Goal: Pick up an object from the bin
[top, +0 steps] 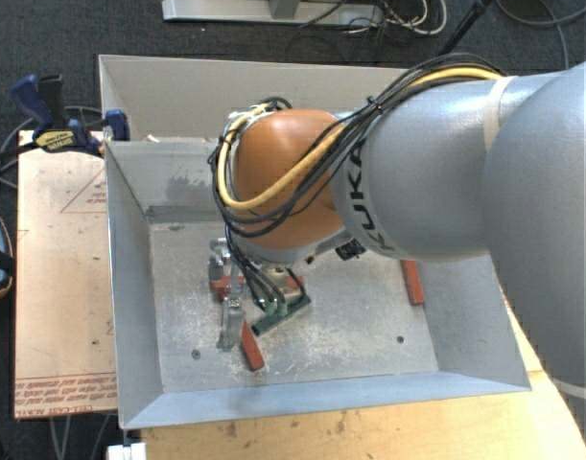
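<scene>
My gripper [233, 326] reaches down from under the orange wrist cover to the bin floor, left of centre. A small red-brown block [253, 355] lies just right of its tip, close to or touching it. A dark green flat piece [284, 310] lies tilted a little further right, partly under the cables. Another red-brown bit [217, 287] shows beside the gripper's upper part, mostly hidden.
A second red-brown block [412, 283] lies alone near the bin's right wall. The arm and its orange cover hang over the bin's middle and back and hide the floor there. Pale dust covers the bare floor on the left and front.
</scene>
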`<action>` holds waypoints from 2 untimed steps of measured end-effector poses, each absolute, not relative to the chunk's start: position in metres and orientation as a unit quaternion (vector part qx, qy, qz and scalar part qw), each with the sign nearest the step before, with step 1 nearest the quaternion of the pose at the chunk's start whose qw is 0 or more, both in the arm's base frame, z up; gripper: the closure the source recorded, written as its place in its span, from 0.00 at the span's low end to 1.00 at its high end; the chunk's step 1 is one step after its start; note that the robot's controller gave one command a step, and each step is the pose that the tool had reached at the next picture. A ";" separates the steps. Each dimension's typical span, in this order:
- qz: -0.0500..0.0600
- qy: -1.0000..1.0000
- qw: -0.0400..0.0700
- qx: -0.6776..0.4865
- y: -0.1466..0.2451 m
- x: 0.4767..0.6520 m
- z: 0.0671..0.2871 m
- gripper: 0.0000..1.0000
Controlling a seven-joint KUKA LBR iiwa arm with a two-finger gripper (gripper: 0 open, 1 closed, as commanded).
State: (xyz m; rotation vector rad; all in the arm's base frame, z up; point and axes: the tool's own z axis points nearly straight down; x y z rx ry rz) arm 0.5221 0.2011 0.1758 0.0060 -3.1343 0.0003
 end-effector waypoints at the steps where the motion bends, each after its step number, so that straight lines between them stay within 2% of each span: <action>1: 0.002 -0.999 0.004 0.045 0.108 0.515 0.076 0.00; 2: -0.001 -0.999 0.000 0.047 0.114 0.516 0.080 1.00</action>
